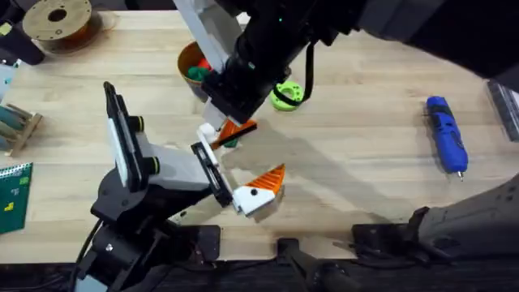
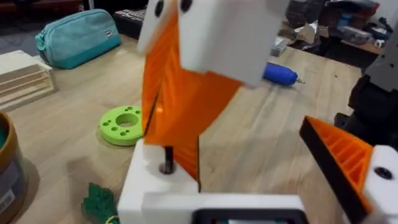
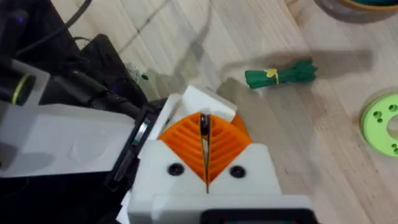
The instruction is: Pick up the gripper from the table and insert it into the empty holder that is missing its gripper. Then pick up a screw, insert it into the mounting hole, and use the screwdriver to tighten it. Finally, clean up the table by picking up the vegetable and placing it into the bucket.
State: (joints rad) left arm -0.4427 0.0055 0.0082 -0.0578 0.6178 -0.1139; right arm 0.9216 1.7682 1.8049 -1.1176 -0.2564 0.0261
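My right gripper (image 1: pixel 233 130) reaches across the middle and is shut on a small dark screw (image 3: pixel 204 124). In the left wrist view the screw (image 2: pixel 166 159) stands upright, its tip at a hole in a white gripper piece (image 2: pixel 155 190) seated on the left arm's black holder (image 1: pixel 209 169). My left gripper (image 1: pixel 235 166) is open wide, its other orange-padded finger (image 2: pixel 339 155) far to the side. The green vegetable (image 3: pixel 280 76) lies on the table just beyond the right gripper. Behind it stands the bucket (image 1: pixel 193 66). Far right lies the blue screwdriver (image 1: pixel 447 134).
A green ring (image 1: pixel 285 96) lies on the table beside the right arm. A filament spool (image 1: pixel 57 20) sits at the back left, a wooden rack (image 1: pixel 16 126) and a green board (image 1: pixel 15 195) at the left edge. Bare wood lies between the arms and the screwdriver.
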